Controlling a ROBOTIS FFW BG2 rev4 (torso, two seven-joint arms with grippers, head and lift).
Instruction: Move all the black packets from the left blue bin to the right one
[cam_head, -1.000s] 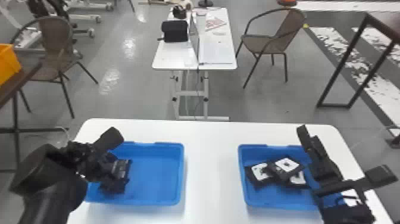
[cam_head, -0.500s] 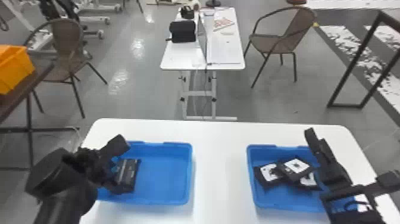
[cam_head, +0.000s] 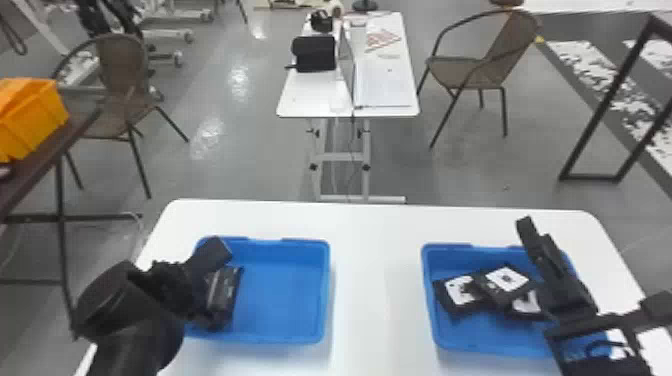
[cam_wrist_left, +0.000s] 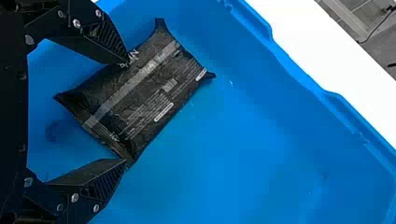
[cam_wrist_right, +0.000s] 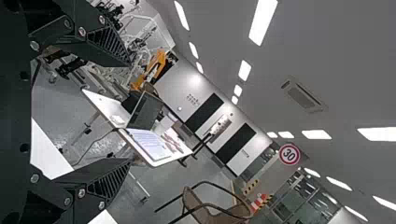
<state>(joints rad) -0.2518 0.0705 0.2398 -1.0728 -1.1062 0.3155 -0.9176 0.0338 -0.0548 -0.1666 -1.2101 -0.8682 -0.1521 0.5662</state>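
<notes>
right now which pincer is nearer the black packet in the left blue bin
Left. The left pincer is at the packet, open with a finger on either side; the right pincer is off by the right blue bin.

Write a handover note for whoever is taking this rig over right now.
Left gripper: in the left blue bin, jaws open about a black packet; whether they touch it, I can't tell.
Right gripper: near the right bin, jaws open, nothing between them.
Done: at least three packets lie in the right bin, overlapping.
Left: that one visible packet in the left bin; grip it, then carry it across.
</notes>
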